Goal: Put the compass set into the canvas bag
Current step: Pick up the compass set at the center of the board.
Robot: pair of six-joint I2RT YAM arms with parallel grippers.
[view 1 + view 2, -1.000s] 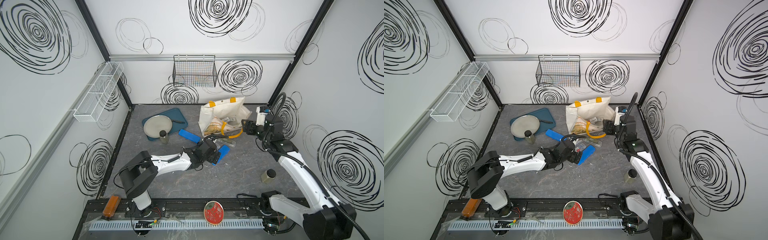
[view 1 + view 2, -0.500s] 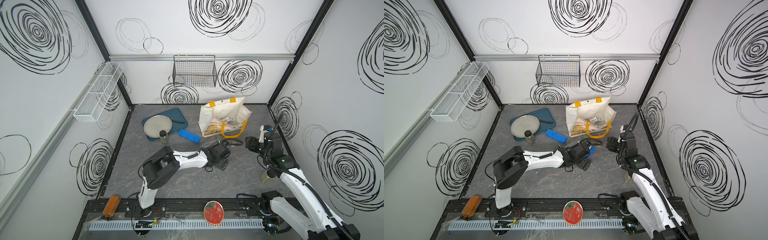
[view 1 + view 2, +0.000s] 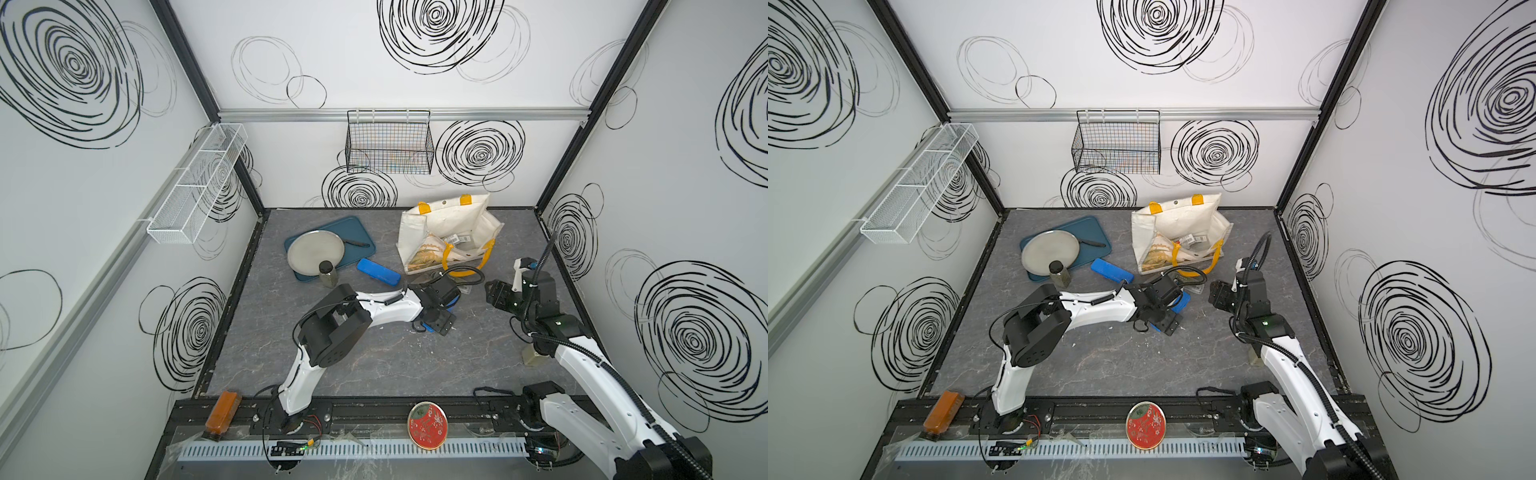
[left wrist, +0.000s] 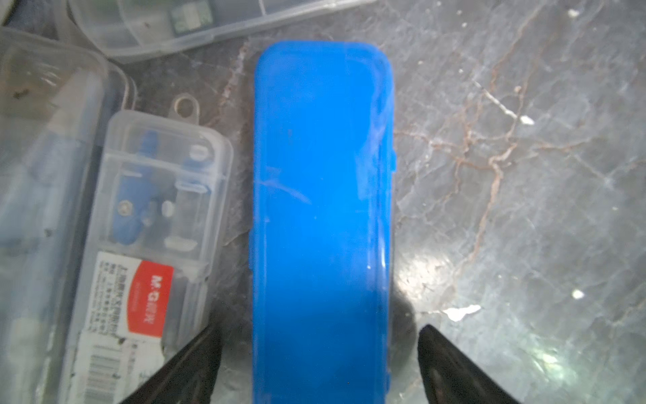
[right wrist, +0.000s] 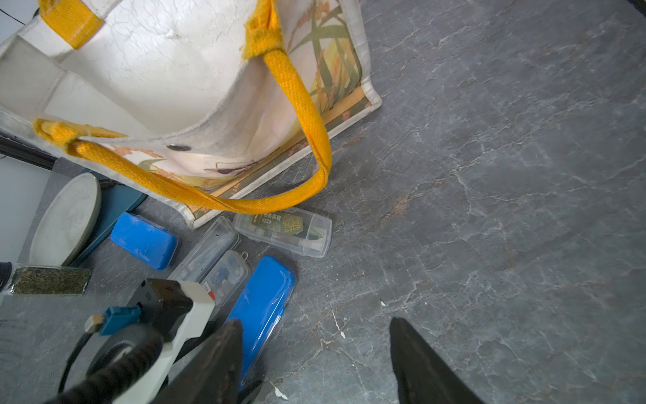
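The canvas bag [image 3: 449, 224] [image 3: 1183, 224] [image 5: 157, 70] stands open at the back, yellow handles hanging over its printed front. In front of it a long blue case [image 4: 321, 175] [image 5: 262, 293] lies flat on the table, its contents hidden. Beside it sits a clear case with a blue compass inside [image 4: 157, 210] [image 5: 227, 274]. My left gripper [image 4: 318, 328] [image 3: 437, 321] is down over the blue case, open, one finger on each side with gaps. My right gripper [image 5: 315, 321] [image 3: 494, 293] hovers open and empty right of the cases.
A second blue case [image 3: 378, 272], more clear cases [image 5: 283, 229], a teal tray [image 3: 357, 228] with a plate [image 3: 316, 251] and a jar [image 3: 327, 272] lie left of the bag. A small jar [image 3: 534, 357] stands under my right arm.
My left gripper has moved right over the blue case and its jaws have narrowed. My right gripper has drawn back from the bag toward the front.
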